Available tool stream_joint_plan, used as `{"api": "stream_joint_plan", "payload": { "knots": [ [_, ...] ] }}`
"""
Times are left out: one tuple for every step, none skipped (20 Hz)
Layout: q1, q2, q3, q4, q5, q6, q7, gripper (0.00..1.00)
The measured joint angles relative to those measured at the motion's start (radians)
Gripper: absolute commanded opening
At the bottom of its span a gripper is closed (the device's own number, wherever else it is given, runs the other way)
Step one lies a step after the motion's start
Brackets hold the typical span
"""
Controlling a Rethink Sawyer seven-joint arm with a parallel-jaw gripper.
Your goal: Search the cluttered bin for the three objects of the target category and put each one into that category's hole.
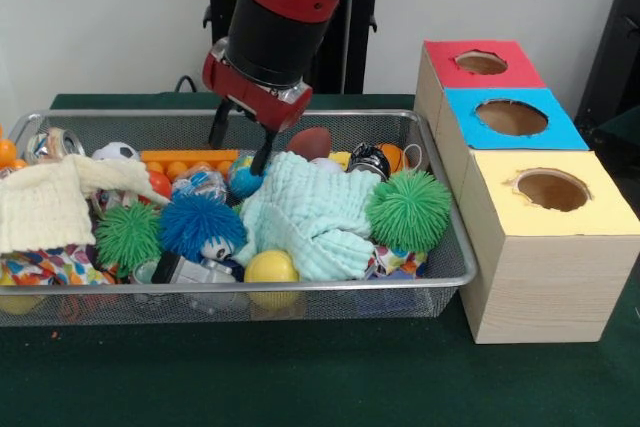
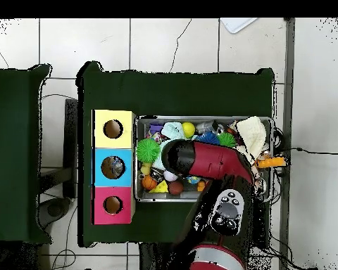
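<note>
The cluttered bin (image 1: 300,287) is a silver wire-mesh basket on the green table, full of toys and cloths. In the overhead view the bin (image 2: 200,119) is partly covered by the arm. My gripper (image 1: 240,150) is open and reaches down into the bin's back part. One fingertip is over an orange tray of balls (image 1: 185,160). The other hovers near a small blue ball (image 1: 243,183) at the edge of a mint cloth (image 1: 310,217). Nothing is held. Three boxes with holes stand beside the bin: red (image 1: 480,64), blue (image 1: 510,117), yellow (image 1: 550,192).
In the bin lie a green spiky ball (image 1: 408,209), a blue fuzzy ball (image 1: 200,225), another green spiky ball (image 1: 128,235), a yellow ball (image 1: 271,267), a brown football (image 1: 310,142), a soccer ball (image 1: 117,152) and a cream cloth (image 1: 50,202).
</note>
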Motion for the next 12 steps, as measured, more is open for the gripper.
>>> {"api": "stream_joint_plan", "payload": {
  "knots": [
    [-0.002, -0.001, 0.004, 0.002, -0.005, 0.0, 0.0, 1.0],
    [-0.008, -0.004, 0.013, 0.009, -0.02, 0.0, 0.0, 1.0],
    [-0.013, -0.004, 0.019, 0.012, -0.03, 0.0, 0.0, 1.0],
    [-0.023, -0.006, 0.031, 0.02, -0.051, 0.0, -0.002, 1.0],
    [-0.044, -0.012, 0.054, 0.033, -0.083, 0.0, -0.006, 1.0],
    [-0.068, -0.019, 0.078, 0.045, -0.113, 0.0, -0.012, 1.0],
    [-0.085, -0.024, 0.093, 0.054, -0.133, 0.0, -0.017, 1.0],
    [-0.098, -0.029, 0.106, 0.061, -0.147, 0.0, -0.021, 1.0],
    [-0.112, -0.033, 0.117, 0.069, -0.161, 0.0, -0.026, 1.0],
    [-0.165, -0.055, 0.162, 0.1, -0.215, 0.0, -0.046, 1.0],
    [-0.177, -0.059, 0.171, 0.106, -0.228, 0.0, -0.051, 1.0],
    [-0.189, -0.064, 0.18, 0.111, -0.242, 0.0, -0.057, 1.0]
  ]
}}
